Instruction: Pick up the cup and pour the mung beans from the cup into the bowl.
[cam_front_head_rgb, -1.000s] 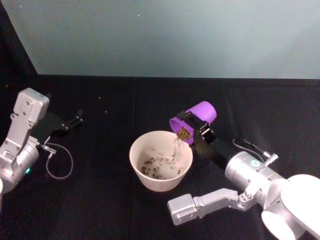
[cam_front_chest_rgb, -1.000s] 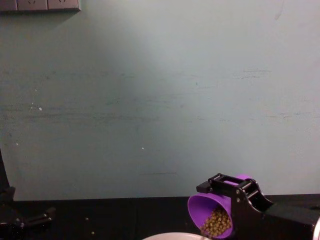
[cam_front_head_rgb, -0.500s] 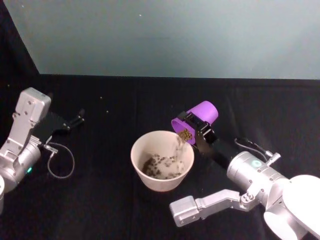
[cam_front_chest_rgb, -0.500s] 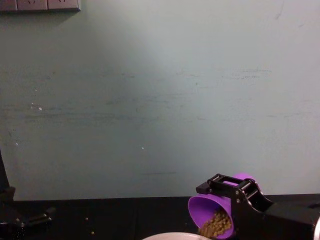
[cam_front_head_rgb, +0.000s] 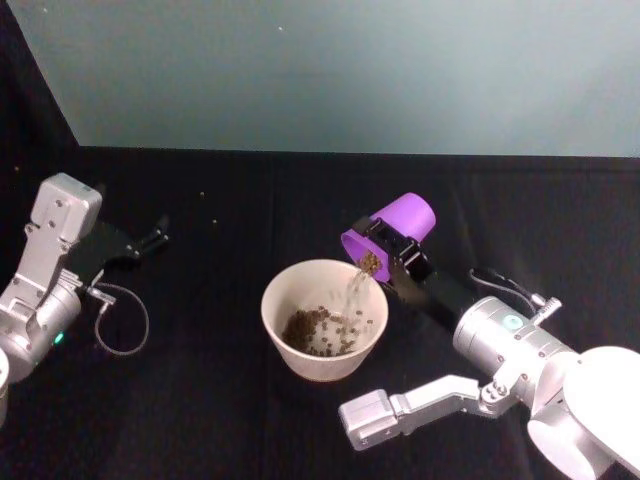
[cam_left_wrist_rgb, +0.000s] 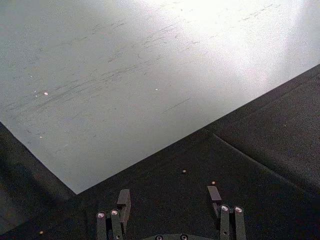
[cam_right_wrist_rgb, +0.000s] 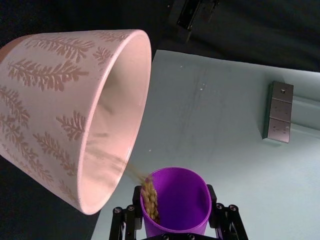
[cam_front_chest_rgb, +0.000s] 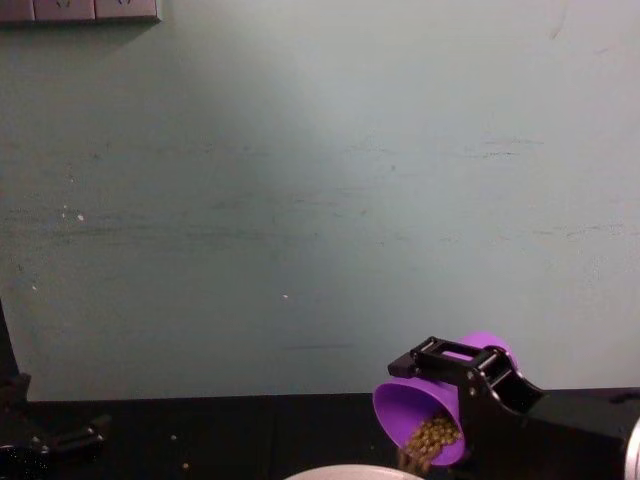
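My right gripper (cam_front_head_rgb: 388, 248) is shut on the purple cup (cam_front_head_rgb: 398, 222) and holds it tipped over the right rim of the pale bowl (cam_front_head_rgb: 271, 310). A thin stream of mung beans (cam_front_head_rgb: 367, 262) runs from the cup's mouth into the bowl, where a small heap (cam_front_head_rgb: 318, 332) lies at the bottom. The right wrist view has the cup (cam_right_wrist_rgb: 176, 200) between the black fingers (cam_right_wrist_rgb: 123, 220), with beans (cam_right_wrist_rgb: 150, 196) leaving its lip toward the leaf-patterned bowl (cam_right_wrist_rgb: 75, 125). From the chest, the tilted cup (cam_front_chest_rgb: 400, 405) holds beans (cam_front_chest_rgb: 432, 436) above the bowl's rim (cam_front_chest_rgb: 345, 470). My left gripper (cam_front_head_rgb: 150, 240) rests open at the far left.
A black cloth (cam_front_head_rgb: 210, 400) covers the table, with a pale green wall (cam_front_head_rgb: 330, 70) behind it. A few stray beans (cam_left_wrist_rgb: 184, 171) lie on the cloth ahead of my left gripper (cam_left_wrist_rgb: 169, 197). A loose cable loop (cam_front_head_rgb: 120, 325) hangs by the left arm.
The cup has tipped a little further and risen slightly. Fewer beans remain at its mouth and the heap in the bowl has grown. The left arm has hardly moved.
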